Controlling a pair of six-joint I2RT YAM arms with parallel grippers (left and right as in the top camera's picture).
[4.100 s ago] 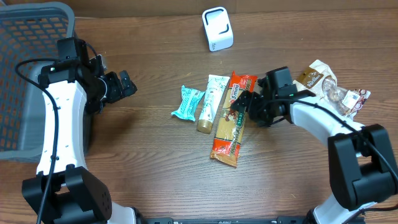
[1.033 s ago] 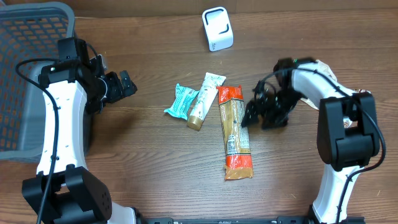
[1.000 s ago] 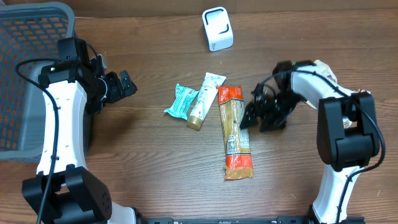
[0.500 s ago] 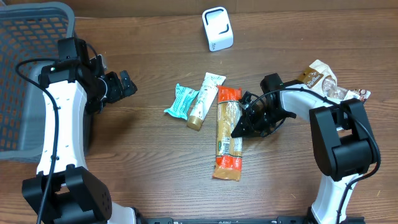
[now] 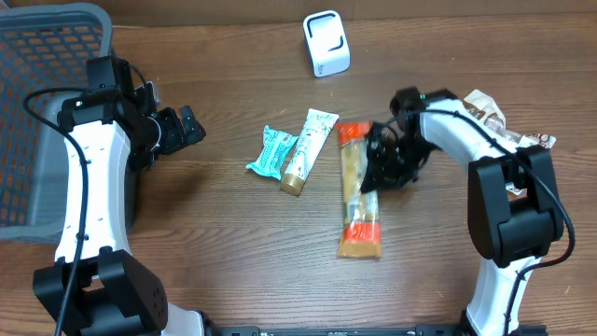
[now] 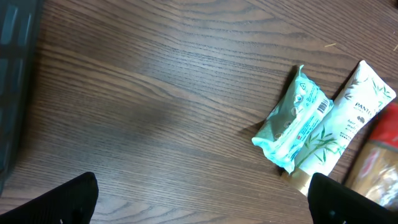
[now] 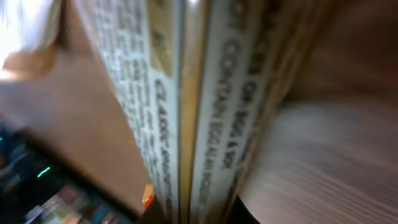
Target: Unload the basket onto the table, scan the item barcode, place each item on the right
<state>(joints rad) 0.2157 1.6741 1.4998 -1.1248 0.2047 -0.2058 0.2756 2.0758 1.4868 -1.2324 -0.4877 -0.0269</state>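
**Left edge of bench.** Grey plastic mesh basket point(image 5: 37, 56) at the far left corner. It plays no part in the work so far.

**Left tool** point(image 5: 189, 127). Jaws spread wide and holding nothing, hovering beside the basket and well apart from the goods.

**Middle of bench.**
- Mint-green crinkled foil sachet point(image 5: 267, 152).
- White squeeze tube with gold cap point(image 5: 307, 149), touching the sachet on its right.
- Long orange-and-tan pasta packet point(image 5: 356, 191), the item in hand, lying lengthwise just beside the tube and blurred.

**Right tool** point(image 5: 377, 168). At the packet's right long edge and appears clamped on it.

**Far edge.** White box-shaped barcode scanner point(image 5: 326, 43), well apart from the packet.

**Right edge.** Heap of brown-and-white snack wrappers point(image 5: 485, 117).

**Progress.** Judged early. A grip is being taken, while carrying the packet to the scanner and presenting its barcode remain to be done.

**Views.**
- Overhead alone shows the scanner and both arms.
- Left wrist alone shows the printed barcode on the sachet point(image 6: 297, 121).
- Right wrist shows only the packet point(image 7: 186, 106) edge-on, with blurred small print filling the frame and no barcode found.
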